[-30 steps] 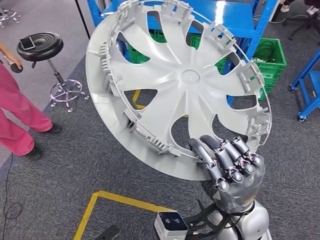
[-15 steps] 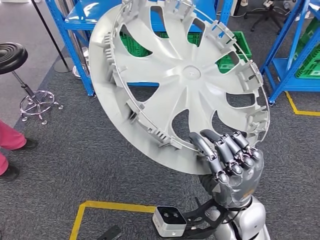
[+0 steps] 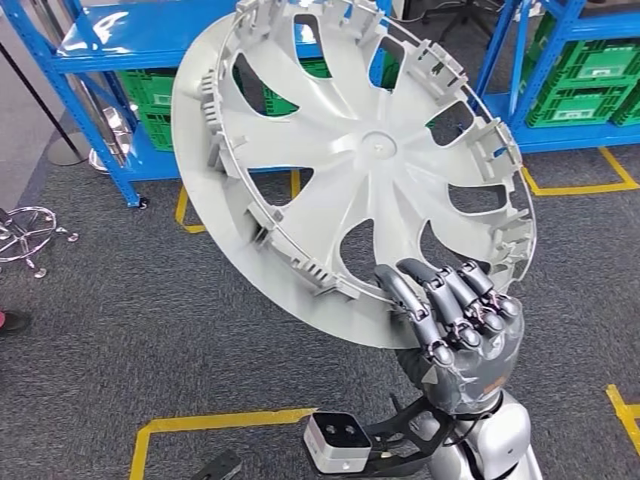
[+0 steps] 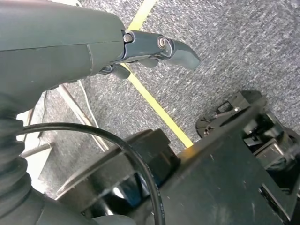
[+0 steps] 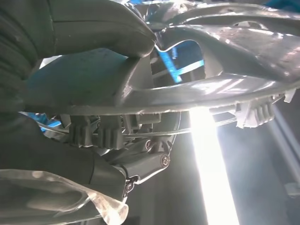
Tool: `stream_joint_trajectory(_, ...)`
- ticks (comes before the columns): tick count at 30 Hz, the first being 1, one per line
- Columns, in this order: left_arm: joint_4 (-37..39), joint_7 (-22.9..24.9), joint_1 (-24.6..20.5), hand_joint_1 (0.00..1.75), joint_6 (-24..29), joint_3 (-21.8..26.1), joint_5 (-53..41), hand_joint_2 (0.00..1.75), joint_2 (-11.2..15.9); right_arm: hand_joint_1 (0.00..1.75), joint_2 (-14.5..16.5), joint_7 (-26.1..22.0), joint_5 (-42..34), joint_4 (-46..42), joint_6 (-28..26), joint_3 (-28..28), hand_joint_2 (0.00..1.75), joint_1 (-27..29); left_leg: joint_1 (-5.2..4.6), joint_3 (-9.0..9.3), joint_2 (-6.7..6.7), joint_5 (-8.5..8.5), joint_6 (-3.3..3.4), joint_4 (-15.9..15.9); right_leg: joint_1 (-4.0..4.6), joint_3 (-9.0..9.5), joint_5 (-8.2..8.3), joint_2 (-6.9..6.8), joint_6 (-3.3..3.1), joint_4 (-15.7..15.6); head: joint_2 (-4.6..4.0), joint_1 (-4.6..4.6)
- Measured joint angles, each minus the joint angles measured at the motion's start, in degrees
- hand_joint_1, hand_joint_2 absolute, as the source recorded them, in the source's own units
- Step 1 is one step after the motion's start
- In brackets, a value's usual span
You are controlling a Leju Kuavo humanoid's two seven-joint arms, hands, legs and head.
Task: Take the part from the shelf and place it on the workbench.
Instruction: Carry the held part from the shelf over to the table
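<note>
The part is a large grey plastic wheel cover (image 3: 377,150) with curved spokes and clips round its rim. I hold it up in front of me, tilted, inner side toward the head camera. My right hand (image 3: 460,330) grips its lower rim, fingers curled over the edge. In the right wrist view the thumb (image 5: 88,28) presses on the wheel cover's rim (image 5: 229,84). My left hand (image 4: 106,42) hangs over the grey carpet, holding nothing, with one finger stretched out.
Blue shelving (image 3: 98,40) stands behind on the left, and more on the right holds green crates (image 3: 581,95). Yellow tape (image 3: 219,422) marks the carpet. A stool base (image 3: 26,235) and a person's shoe (image 3: 11,322) are at the left edge.
The whole scene has slid left, so the camera has turned right; the stool and the person have almost left the picture. The right hand's grip on the wheel cover looks the same.
</note>
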Motion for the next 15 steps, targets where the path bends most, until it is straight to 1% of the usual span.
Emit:
stream_joint_trajectory(1, 0.0, 0.0, 0.0, 0.00, 0.0, 0.0, 0.0, 1.75, 0.0, 1.75, 0.0, 0.1, 0.0, 0.0, 0.0, 0.0, 1.75, 0.0, 0.08, 0.00, -0.24, -0.36, -0.32, 0.2, -0.13, -0.04, 0.18, 0.61, -0.34, -0.1, 0.00, -0.02)
stream_joint_trajectory(2, 0.0, 0.0, -0.1, 0.00, 0.0, 0.0, 0.0, 1.75, 0.0, 1.75, 0.0, 0.1, 0.0, 0.1, 0.0, 0.1, 1.75, -0.1, 0.20, -0.31, -1.14, -1.21, -0.63, 1.2, -0.30, -0.04, 0.37, 1.24, -0.69, -0.3, 0.00, -0.09)
stream_joint_trajectory(3, 0.0, 0.0, -0.1, 0.00, 0.0, 0.0, 0.1, 1.75, 0.0, 1.75, 0.0, 0.2, 0.0, 0.1, 0.0, 0.1, 1.75, -0.2, 0.33, -1.11, -2.44, -2.63, -0.90, 3.3, -0.51, -0.01, 0.55, 1.82, -1.03, -0.5, 0.00, -0.20)
stream_joint_trajectory(4, 0.0, 0.0, 0.0, 0.00, 0.0, 0.0, 0.1, 1.75, 0.0, 1.75, 0.0, 0.2, 0.0, 0.2, 0.0, 0.2, 1.75, -0.3, 0.45, -2.45, -3.91, -4.48, -1.09, 6.5, -0.61, -0.01, 0.64, 2.42, -1.24, -0.5, 0.00, -0.29)
stream_joint_trajectory(5, 0.0, -0.1, 0.0, 0.00, 0.0, 0.0, 0.2, 1.75, 0.1, 1.75, -0.1, 0.2, 0.0, 0.3, 0.0, 0.2, 1.75, -0.3, 0.49, -4.14, -4.78, -6.35, -1.20, 10.4, -0.65, -0.04, 0.67, 3.03, -1.36, -0.5, 0.00, -0.34)
stream_joint_trajectory(6, 0.0, -0.1, -0.1, 0.00, 0.0, 0.0, 0.3, 1.75, 0.1, 1.75, -0.1, 0.2, 0.0, 0.5, 0.0, 0.2, 1.75, -0.4, 0.50, -5.66, -5.14, -7.64, -1.27, 13.9, -0.65, -0.05, 0.68, 3.69, -1.42, -0.5, 0.00, -0.36)
stream_joint_trajectory(7, 0.0, -0.1, -0.2, 0.00, 0.0, 0.0, 0.4, 1.75, 0.1, 1.75, -0.1, 0.1, 0.0, 0.6, 0.0, 0.2, 1.75, -0.4, 0.50, -6.53, -5.28, -7.92, -1.31, 15.9, -0.65, -0.05, 0.68, 4.43, -1.43, -0.5, 0.00, -0.35)
stream_joint_trajectory(8, 0.0, -0.1, -0.3, 0.00, 0.0, 0.0, 0.4, 1.75, 0.1, 1.75, -0.1, 0.1, 0.0, 0.6, 0.0, 0.2, 1.75, -0.3, 0.52, -6.45, -5.37, -7.01, -1.30, 15.7, -0.66, -0.04, 0.69, 5.22, -1.42, -0.4, 0.00, -0.36)
stream_joint_trajectory(9, 0.0, -0.1, -0.3, 0.00, 0.0, 0.0, 0.4, 1.75, 0.1, 1.75, -0.1, 0.0, 0.0, 0.7, 0.0, 0.2, 1.75, -0.3, 0.58, -5.43, -5.60, -5.11, -1.24, 13.4, -0.71, -0.02, 0.66, 6.04, -1.37, -0.2, 0.00, -0.36)
stream_joint_trajectory(10, 0.0, -0.1, -0.3, 0.00, 0.0, 0.0, 0.4, 1.75, 0.1, 1.75, -0.1, 0.0, 0.0, 0.7, 0.0, 0.2, 1.75, -0.3, 0.71, -3.89, -6.33, -2.82, -1.17, 9.7, -0.77, -0.04, 0.60, 6.82, -1.26, 0.0, 0.00, -0.37)
stream_joint_trajectory(11, 0.0, -0.1, -0.2, 0.00, 0.0, 0.0, 0.4, 1.75, 0.1, 1.75, -0.1, -0.1, 0.0, 0.7, 0.0, 0.2, 1.75, -0.4, 0.88, -2.45, -7.65, -1.17, -1.12, 6.3, -0.73, -0.20, 0.52, 7.55, -1.04, 0.3, 0.00, -0.36)
stream_joint_trajectory(12, 0.0, 0.0, -0.1, 0.00, 0.0, 0.0, 0.4, 1.75, 0.2, 1.75, -0.1, -0.1, 0.0, 0.7, 0.0, 0.2, 1.75, -0.4, 1.03, -1.33, -8.82, -0.38, -1.04, 3.5, -0.73, -0.53, 0.50, 8.23, -0.75, 0.7, 0.00, -0.35)
stream_joint_trajectory(13, 0.0, 0.0, 0.0, 0.00, 0.0, 0.0, 0.4, 1.75, 0.2, 1.75, -0.1, -0.2, 0.0, 0.7, 0.0, 0.2, 1.75, -0.5, 1.10, -0.83, -9.72, -0.25, -0.93, 2.1, -0.76, -0.96, 0.57, 8.81, -0.37, 0.9, 0.00, -0.32)
stream_joint_trajectory(14, 0.0, 0.0, 0.0, 0.00, 0.0, 0.0, 0.3, 1.75, 0.2, 1.75, -0.1, -0.2, 0.0, 0.7, 0.0, 0.2, 1.75, -0.5, 1.07, -0.73, -10.02, -0.59, -0.78, 1.7, -0.80, -1.39, 0.74, 9.36, 0.03, 1.0, 0.00, -0.31)
stream_joint_trajectory(15, 0.0, 0.0, 0.0, 0.00, 0.0, 0.0, 0.3, 1.75, 0.2, 1.75, -0.1, -0.2, 0.0, 0.7, 0.0, 0.2, 1.75, -0.5, 1.04, -0.72, -9.56, -0.66, -0.51, 1.4, -0.91, -1.71, 0.93, 9.90, 0.40, 1.0, 0.00, -0.30)
